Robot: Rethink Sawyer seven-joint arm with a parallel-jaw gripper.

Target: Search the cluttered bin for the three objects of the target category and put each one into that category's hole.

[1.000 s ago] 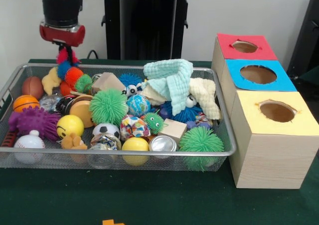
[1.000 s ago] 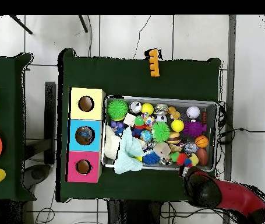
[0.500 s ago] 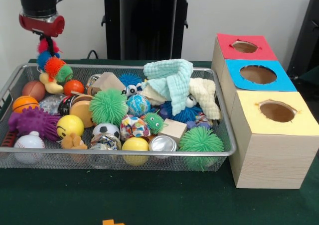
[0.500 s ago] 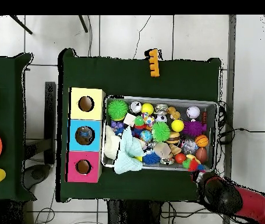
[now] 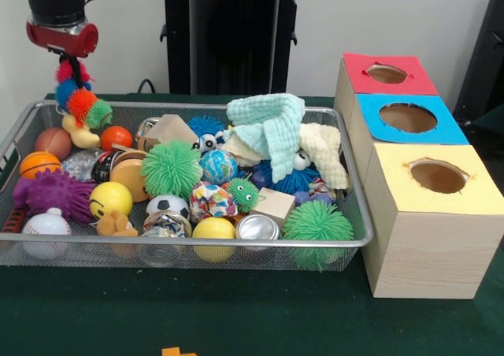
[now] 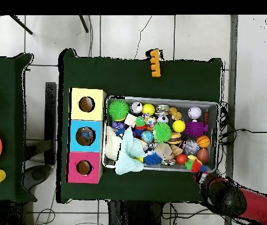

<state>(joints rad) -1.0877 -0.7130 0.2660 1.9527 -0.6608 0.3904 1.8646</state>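
the red and black gripper (image 5: 69, 57), closed on a fuzzy multicoloured caterpillar toy (image 5: 79, 98), holds it dangling over the silver wire mesh bin's (image 5: 197, 246) far left corner.

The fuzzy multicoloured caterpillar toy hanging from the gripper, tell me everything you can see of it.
The fuzzy multicoloured caterpillar toy is a chain of soft, bristly balls: pink on top, then blue, orange, and green lowest. It hangs from the red and black gripper over the wire mesh bin's far corner, its lower end beside a small red ball. How the gripper grips it is partly hidden.
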